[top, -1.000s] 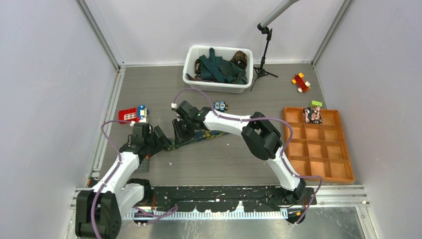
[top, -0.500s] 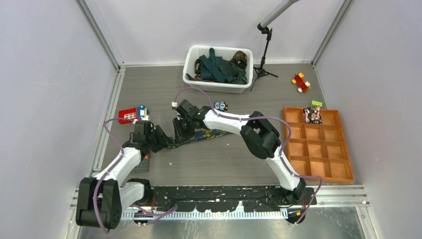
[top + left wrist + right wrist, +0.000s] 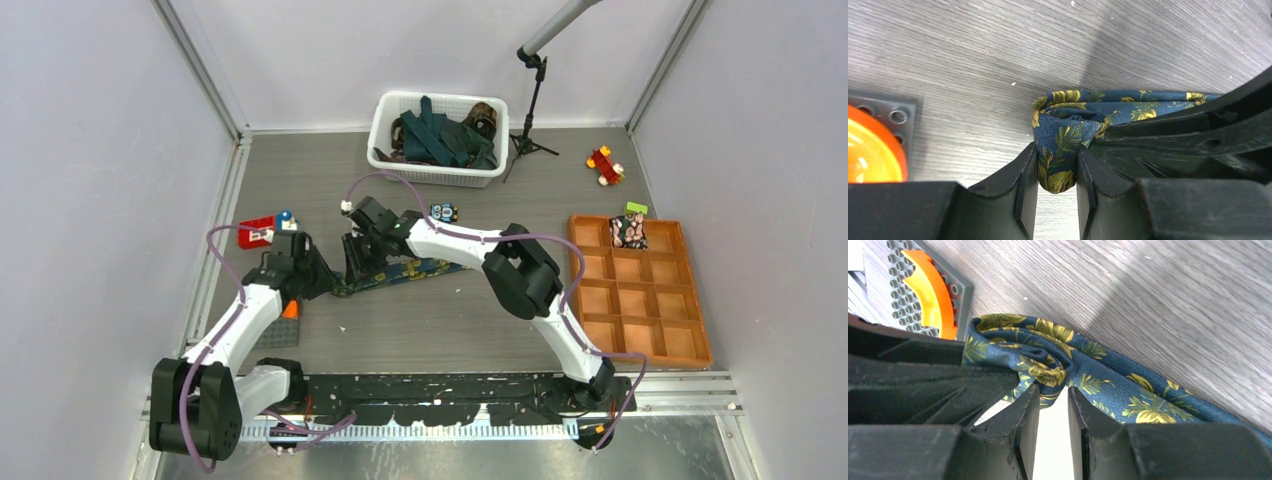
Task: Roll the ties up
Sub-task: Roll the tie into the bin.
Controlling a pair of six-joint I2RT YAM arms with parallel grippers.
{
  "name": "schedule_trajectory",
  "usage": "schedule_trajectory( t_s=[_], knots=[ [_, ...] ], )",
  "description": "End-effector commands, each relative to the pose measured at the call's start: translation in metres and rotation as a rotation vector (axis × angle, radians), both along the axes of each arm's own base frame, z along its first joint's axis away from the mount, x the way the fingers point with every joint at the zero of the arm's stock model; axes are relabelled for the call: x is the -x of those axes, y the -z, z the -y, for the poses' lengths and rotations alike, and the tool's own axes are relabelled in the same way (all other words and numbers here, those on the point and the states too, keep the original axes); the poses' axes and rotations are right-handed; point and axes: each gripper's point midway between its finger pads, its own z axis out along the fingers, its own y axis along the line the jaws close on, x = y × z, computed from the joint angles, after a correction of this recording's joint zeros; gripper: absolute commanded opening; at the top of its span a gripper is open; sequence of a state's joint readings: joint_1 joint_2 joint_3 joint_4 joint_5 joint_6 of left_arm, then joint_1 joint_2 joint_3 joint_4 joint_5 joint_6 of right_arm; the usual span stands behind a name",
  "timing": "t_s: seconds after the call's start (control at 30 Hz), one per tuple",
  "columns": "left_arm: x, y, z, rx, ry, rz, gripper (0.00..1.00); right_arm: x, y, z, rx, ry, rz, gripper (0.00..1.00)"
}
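Room: plain pale walls [image 3: 100, 150] on three sides.
Table [image 3: 450, 330]: grey wood-grain top.
Right arm [image 3: 520, 275]: folded at the elbow mid-table, forearm reaching left.
Left arm [image 3: 245, 315]: stretched forward, wrist low.
Tray [image 3: 640, 290]: orange, far right.
Basket [image 3: 430, 170]: white, at the back, more ties [image 3: 440, 135] piled inside.
Navy tie [image 3: 410, 271]: flat left of centre, left end coiled.
Left gripper [image 3: 1057, 170]: clamped tight on that coil.
Right gripper [image 3: 1053, 400]: part open at the same coil.

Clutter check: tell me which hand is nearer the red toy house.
Left. The left hand sits just beside the red toy house; the right hand is farther right. Only the left grips the tie.
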State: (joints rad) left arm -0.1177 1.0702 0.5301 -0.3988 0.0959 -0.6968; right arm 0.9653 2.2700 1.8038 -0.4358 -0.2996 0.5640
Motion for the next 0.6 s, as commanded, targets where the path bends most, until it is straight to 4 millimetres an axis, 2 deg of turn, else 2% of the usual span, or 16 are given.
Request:
schedule_trajectory(
  t_s=[0.0, 0.13, 0.3, 0.43, 0.57],
  knots=[
    [0.001, -0.022, -0.010, -0.141, -0.005, 0.002, 0.25, 0.007, -0.018, -0.027, -0.075, -0.029, 0.005, 0.33],
    [0.004, -0.028, -0.015, -0.285, 0.016, -0.023, 0.25, 0.009, -0.017, -0.033, -0.083, -0.033, -0.004, 0.33],
    [0.008, -0.027, -0.021, -0.432, 0.026, -0.065, 0.25, 0.010, -0.019, -0.030, -0.080, -0.031, 0.006, 0.33],
    [0.007, -0.032, -0.022, -0.553, 0.032, -0.068, 0.25, 0.005, -0.020, -0.019, -0.062, -0.004, 0.016, 0.33],
    [0.006, -0.028, -0.025, -0.664, 0.044, -0.105, 0.25, -0.011, -0.027, 0.006, -0.047, 0.069, 0.022, 0.32]
  ],
)
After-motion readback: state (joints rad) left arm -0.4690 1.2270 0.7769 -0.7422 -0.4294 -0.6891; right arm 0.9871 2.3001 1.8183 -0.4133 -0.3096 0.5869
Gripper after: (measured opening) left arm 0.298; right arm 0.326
